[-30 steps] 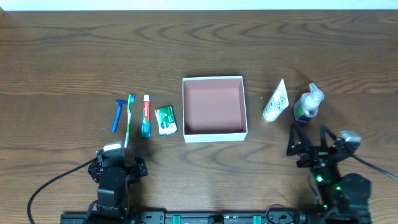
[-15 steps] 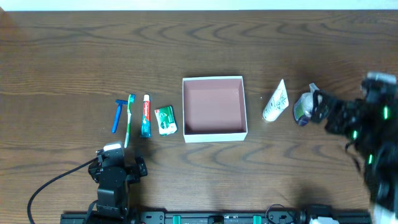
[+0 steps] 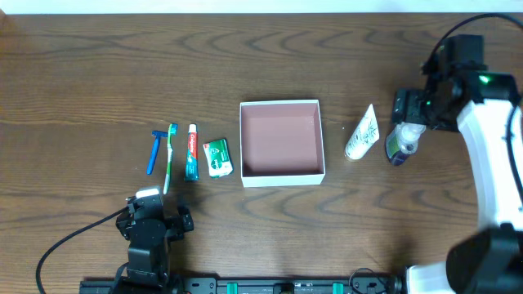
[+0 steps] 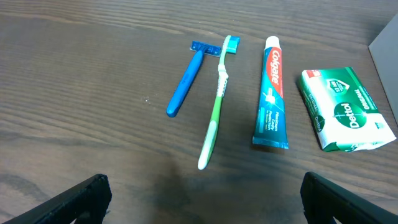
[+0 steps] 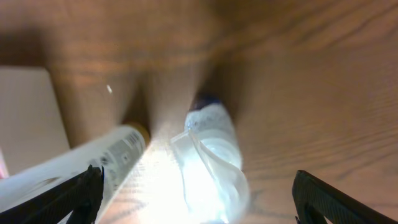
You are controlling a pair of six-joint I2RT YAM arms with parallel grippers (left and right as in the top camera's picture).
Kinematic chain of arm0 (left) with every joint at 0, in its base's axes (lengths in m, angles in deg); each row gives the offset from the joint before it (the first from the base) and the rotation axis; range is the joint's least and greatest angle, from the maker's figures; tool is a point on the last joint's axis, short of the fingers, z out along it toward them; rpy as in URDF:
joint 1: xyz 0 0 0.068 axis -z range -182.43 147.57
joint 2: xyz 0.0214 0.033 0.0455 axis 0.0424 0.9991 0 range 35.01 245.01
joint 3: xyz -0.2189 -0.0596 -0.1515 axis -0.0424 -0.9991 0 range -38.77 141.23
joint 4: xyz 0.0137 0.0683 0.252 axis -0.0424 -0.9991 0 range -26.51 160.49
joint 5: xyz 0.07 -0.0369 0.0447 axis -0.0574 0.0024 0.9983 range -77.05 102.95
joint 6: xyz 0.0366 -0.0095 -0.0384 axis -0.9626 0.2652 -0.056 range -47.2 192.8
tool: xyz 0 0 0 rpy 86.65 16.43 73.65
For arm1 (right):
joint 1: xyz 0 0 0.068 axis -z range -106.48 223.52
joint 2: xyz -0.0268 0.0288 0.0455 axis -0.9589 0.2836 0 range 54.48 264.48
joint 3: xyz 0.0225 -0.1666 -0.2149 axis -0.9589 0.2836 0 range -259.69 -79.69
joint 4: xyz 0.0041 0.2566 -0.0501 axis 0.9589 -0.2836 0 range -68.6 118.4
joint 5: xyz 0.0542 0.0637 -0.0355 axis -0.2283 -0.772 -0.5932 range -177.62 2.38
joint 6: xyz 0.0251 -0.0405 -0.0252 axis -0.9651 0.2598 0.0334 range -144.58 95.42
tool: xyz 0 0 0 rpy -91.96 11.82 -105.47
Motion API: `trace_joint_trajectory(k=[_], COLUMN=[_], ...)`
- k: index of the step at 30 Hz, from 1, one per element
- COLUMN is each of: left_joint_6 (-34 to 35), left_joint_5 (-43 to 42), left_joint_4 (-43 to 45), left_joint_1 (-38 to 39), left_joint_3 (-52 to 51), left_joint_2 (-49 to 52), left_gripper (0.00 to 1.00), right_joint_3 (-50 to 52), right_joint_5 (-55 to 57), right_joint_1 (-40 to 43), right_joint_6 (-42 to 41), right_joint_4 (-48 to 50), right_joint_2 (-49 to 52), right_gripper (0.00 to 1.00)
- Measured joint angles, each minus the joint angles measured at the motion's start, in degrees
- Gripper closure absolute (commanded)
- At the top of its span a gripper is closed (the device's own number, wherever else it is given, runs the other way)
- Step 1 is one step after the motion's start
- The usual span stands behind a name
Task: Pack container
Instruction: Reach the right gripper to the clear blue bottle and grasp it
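Observation:
The container (image 3: 282, 175), a shallow white box with a pinkish-brown inside, stands at the table's middle. Left of it lie a green soap packet (image 3: 217, 157), a toothpaste tube (image 3: 191, 152), a green toothbrush (image 3: 169, 157) and a blue razor (image 3: 154, 151); all show in the left wrist view too, with the toothbrush (image 4: 216, 106) in the middle. A white tube (image 3: 361, 132) and a clear pump bottle (image 3: 401, 144) lie right of the box. My right gripper (image 3: 409, 108) is open just above the pump bottle (image 5: 211, 155). My left gripper (image 4: 202, 199) is open and empty near the front edge.
The wooden table (image 3: 261, 57) stretches bare toward the back. The right arm's white link (image 3: 494, 155) reaches over the right side. A black cable (image 3: 65, 245) trails at the front left. The box's corner (image 4: 385, 43) shows in the left wrist view.
My right arm has swung up from the front right edge toward the back and now hangs over the pump bottle. The left arm and all objects have not moved.

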Motion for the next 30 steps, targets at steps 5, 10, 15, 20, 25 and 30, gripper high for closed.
trace_joint_trajectory(k=[5, 10, 15, 20, 25, 30], left_joint_6=[0.0, 0.0, 0.0, 0.0, 0.0, 0.0], left_joint_5=[0.0, 0.0, 0.0, 0.0, 0.0, 0.0], left_joint_4=[0.0, 0.0, 0.0, 0.0, 0.0, 0.0], left_joint_1=[0.0, 0.0, 0.0, 0.0, 0.0, 0.0], left_joint_3=[0.0, 0.0, 0.0, 0.0, 0.0, 0.0], left_joint_2=[0.0, 0.0, 0.0, 0.0, 0.0, 0.0], left_gripper=[0.02, 0.02, 0.02, 0.02, 0.02, 0.02], right_joint_3=[0.1, 1.9, 6.0, 6.6, 6.6, 6.6], right_joint_5=[0.4, 0.8, 1.6, 2.6, 3.2, 3.3], right_joint_1=[0.0, 0.0, 0.0, 0.0, 0.0, 0.0], right_joint_6=[0.8, 1.2, 1.4, 1.3, 1.3, 1.3], right_joint_4=[-2.1, -1.2, 1.4, 2.0, 3.1, 5.4], right_joint_2=[4.2, 5.3, 5.9, 6.1, 6.2, 6.2], right_gripper=[0.14, 0.23, 0.35, 0.49, 0.47, 0.49])
